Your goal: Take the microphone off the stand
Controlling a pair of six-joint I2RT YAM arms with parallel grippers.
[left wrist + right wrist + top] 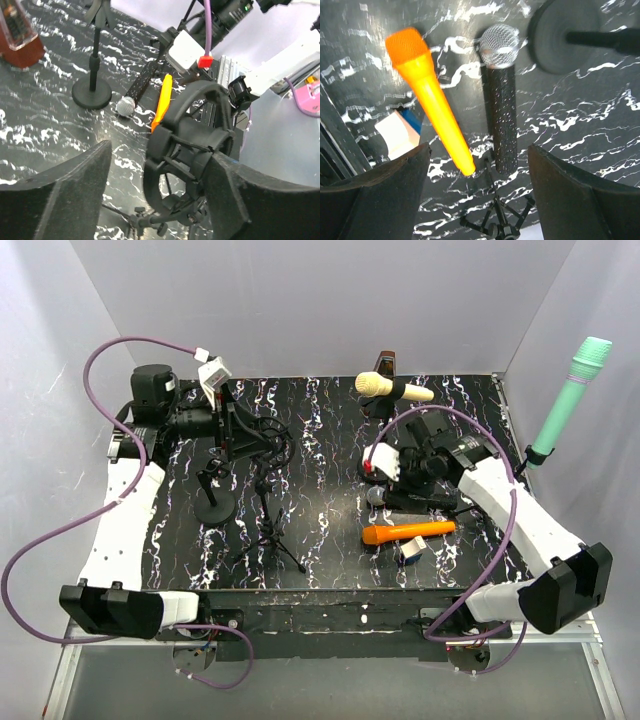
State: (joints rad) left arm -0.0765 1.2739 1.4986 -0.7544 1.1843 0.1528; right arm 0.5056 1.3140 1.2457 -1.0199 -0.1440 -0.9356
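Observation:
The black microphone [500, 105] with a silver grille lies flat on the marbled table, beside an orange microphone [430, 95]. My right gripper [479, 147] is moving, open, high above their tail ends, with nothing between its fingers. From above, the black microphone [410, 498] lies just below the right gripper [385, 475]. The tripod stand [268, 530] carries a black ring-shaped shock mount [192, 145], which holds nothing. My left gripper [160, 152] straddles that mount with its jaws apart; the right finger is close against it and the left finger stands clear.
A round-base stand [215, 505] is left of the tripod. A cream microphone [392, 388] sits in a stand at the back, and a green one [570, 400] hangs by the right wall. A small white-and-blue box [412, 550] lies near the orange microphone.

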